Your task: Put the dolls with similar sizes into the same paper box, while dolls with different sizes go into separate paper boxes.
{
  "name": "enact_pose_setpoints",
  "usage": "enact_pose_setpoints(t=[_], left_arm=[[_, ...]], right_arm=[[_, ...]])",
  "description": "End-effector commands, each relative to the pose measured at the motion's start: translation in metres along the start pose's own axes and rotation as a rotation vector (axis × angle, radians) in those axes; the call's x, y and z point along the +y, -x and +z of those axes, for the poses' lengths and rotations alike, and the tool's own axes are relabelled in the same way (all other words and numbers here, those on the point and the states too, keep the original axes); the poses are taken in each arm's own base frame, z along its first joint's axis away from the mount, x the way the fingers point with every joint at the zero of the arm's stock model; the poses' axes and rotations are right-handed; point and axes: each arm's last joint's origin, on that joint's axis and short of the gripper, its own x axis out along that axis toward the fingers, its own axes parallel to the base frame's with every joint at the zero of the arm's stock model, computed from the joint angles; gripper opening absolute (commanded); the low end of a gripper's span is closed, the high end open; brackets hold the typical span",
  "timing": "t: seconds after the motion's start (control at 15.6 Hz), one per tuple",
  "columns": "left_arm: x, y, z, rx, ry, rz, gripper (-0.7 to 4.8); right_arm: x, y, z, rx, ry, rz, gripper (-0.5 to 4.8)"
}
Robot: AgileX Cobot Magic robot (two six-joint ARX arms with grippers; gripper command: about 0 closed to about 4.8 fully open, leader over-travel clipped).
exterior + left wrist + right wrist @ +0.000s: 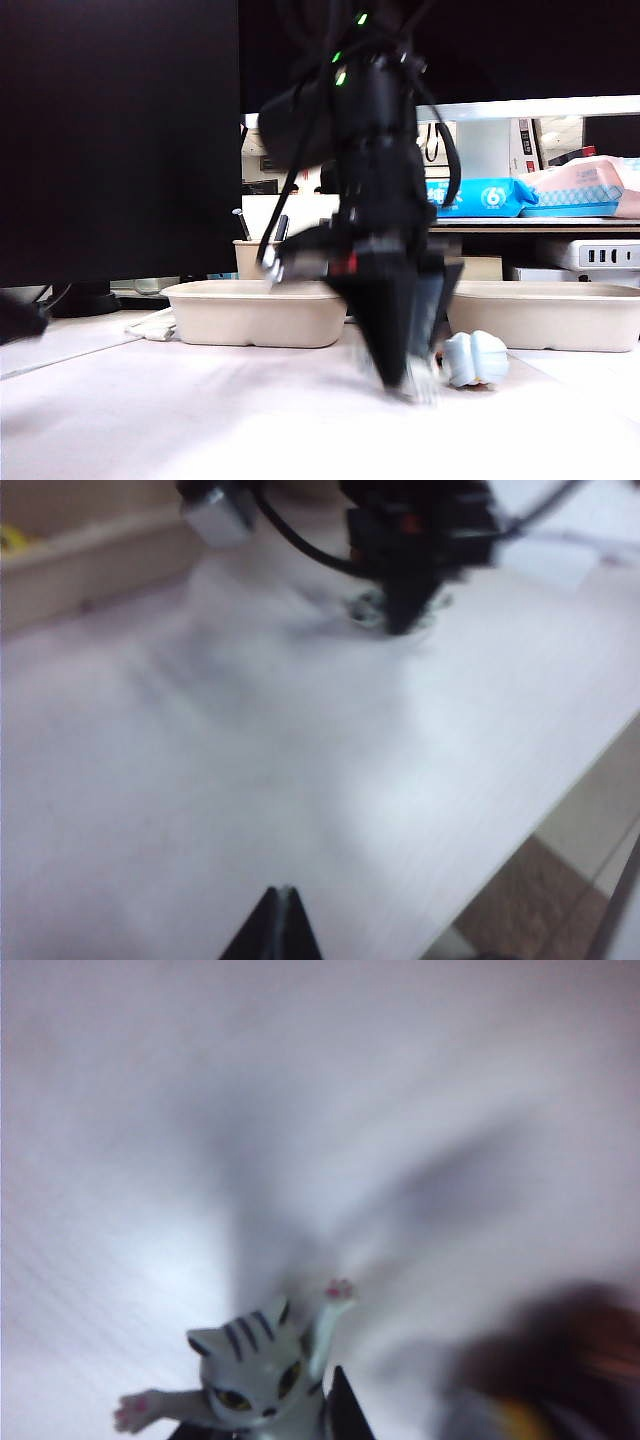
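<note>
My right gripper point(408, 383) points down at the table in the middle of the exterior view, motion-blurred. In the right wrist view the grey-striped white tiger doll point(250, 1375) sits between the right gripper's point(265, 1412) black fingers point(340, 1410), which press on its sides. A pale blue rounded doll point(476, 358) lies just right of that gripper. Two beige paper boxes stand behind, one on the left point(255, 312) and one on the right point(545, 314). My left gripper point(285, 905) is shut and empty above bare table, facing the right gripper point(405, 605) from a distance.
A beige cup with pens point(255, 256) stands behind the left box. A dark monitor point(118, 140) fills the back left. A blurred dark and yellow shape point(540, 1405) lies beside the tiger. The table's edge point(560, 810) runs close to the left gripper.
</note>
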Motion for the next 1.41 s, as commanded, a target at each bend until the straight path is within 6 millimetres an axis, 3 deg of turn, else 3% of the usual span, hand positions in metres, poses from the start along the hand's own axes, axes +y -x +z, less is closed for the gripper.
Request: enact_pose_setpoints(t=[0.06,0.26,0.51,0.71,0.77,0.84,0.9,1.09,1.29,1.41], left_arm=[[-0.001,0.004,0.005,-0.072,-0.009,-0.003,-0.05],[-0.002,0.013,0.013,-0.196,-0.022,-0.008,-0.05],[-0.003,0.018,0.017,-0.275,-0.031,-0.011,-0.05],[-0.003,0.018,0.017,-0.270,-0.030,-0.010,-0.05],[-0.003,0.018,0.017,-0.271,-0.031,-0.010,-0.05],[-0.003,0.018,0.017,-0.270,-0.030,-0.010,-0.05],[-0.003,0.018,0.017,-0.270,-0.030,-0.010,-0.05],[-0.002,0.015,0.015,-0.231,-0.026,-0.007,-0.05],[0.000,-0.001,-0.001,0.016,0.002,0.003,-0.05],[0.002,-0.008,-0.010,0.139,0.027,0.007,-0.05]], right_arm=[[-0.022,0.034,-0.002,-0.095,-0.070,-0.001,0.43],[-0.060,0.067,-0.007,-0.209,-0.173,-0.044,0.42],[-0.120,0.072,-0.018,-0.237,-0.329,-0.089,0.43],[-0.149,0.072,-0.025,-0.262,-0.410,-0.097,0.45],[-0.159,0.072,-0.028,-0.273,-0.436,-0.102,0.67],[-0.167,0.072,-0.030,-0.290,-0.454,-0.109,1.35],[-0.176,0.072,-0.033,-0.299,-0.480,-0.113,1.64],[-0.175,0.073,-0.035,-0.278,-0.479,-0.093,1.64],[-0.145,0.071,-0.033,-0.202,-0.429,0.092,1.64],[-0.121,0.070,-0.030,-0.137,-0.405,0.091,1.82]])
